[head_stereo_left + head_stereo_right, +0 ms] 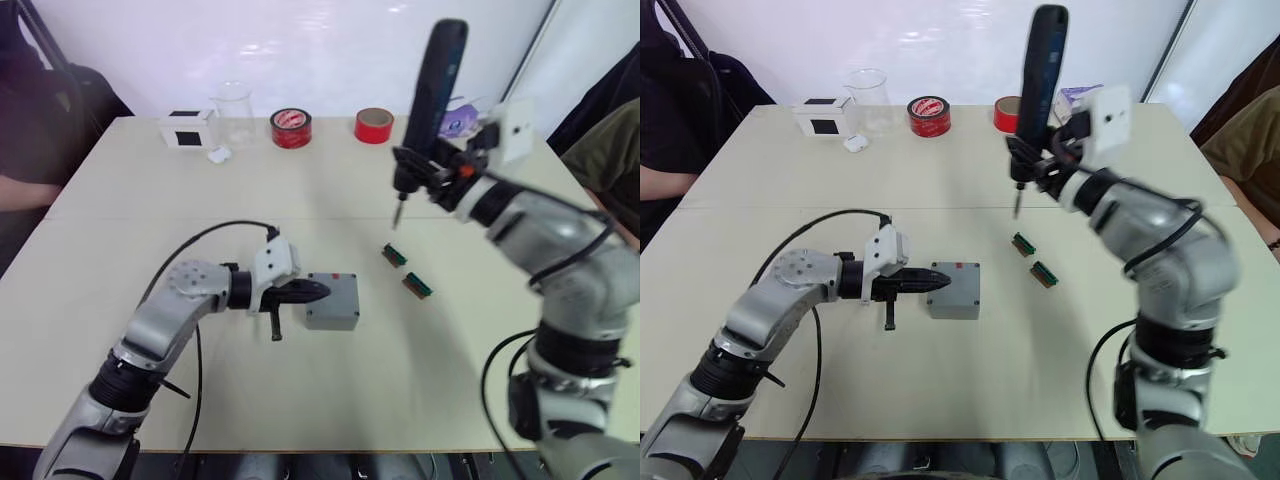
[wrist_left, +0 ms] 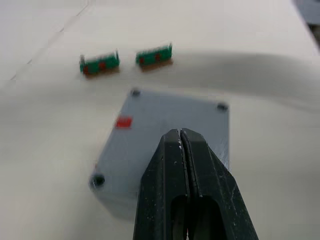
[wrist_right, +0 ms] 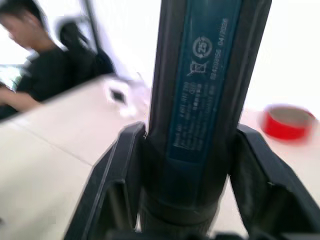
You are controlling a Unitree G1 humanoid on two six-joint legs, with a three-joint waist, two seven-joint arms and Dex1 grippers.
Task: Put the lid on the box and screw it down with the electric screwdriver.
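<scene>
The grey box (image 1: pixel 333 314) sits mid-table with the flat grey lid (image 2: pixel 170 117) on top, dark spots at its corners and a small red mark on it. My left gripper (image 1: pixel 320 291) is shut, its fingertips (image 2: pixel 180 135) lying over the lid's left side. My right gripper (image 1: pixel 425 172) is raised above the table to the right of the box and behind it. It is shut on the dark blue electric screwdriver (image 1: pixel 437 85), held upright with its thin bit pointing down. In the right wrist view the screwdriver body (image 3: pixel 200 95) stands between both fingers (image 3: pixel 115 175).
Two small green-and-red parts (image 1: pixel 394 255) (image 1: pixel 417 286) lie right of the box. Along the far edge stand a white box with a black square (image 1: pixel 187 130), a clear beaker (image 1: pixel 233 113), two red tape rolls (image 1: pixel 291 128) (image 1: pixel 374 125). People sit at both table sides.
</scene>
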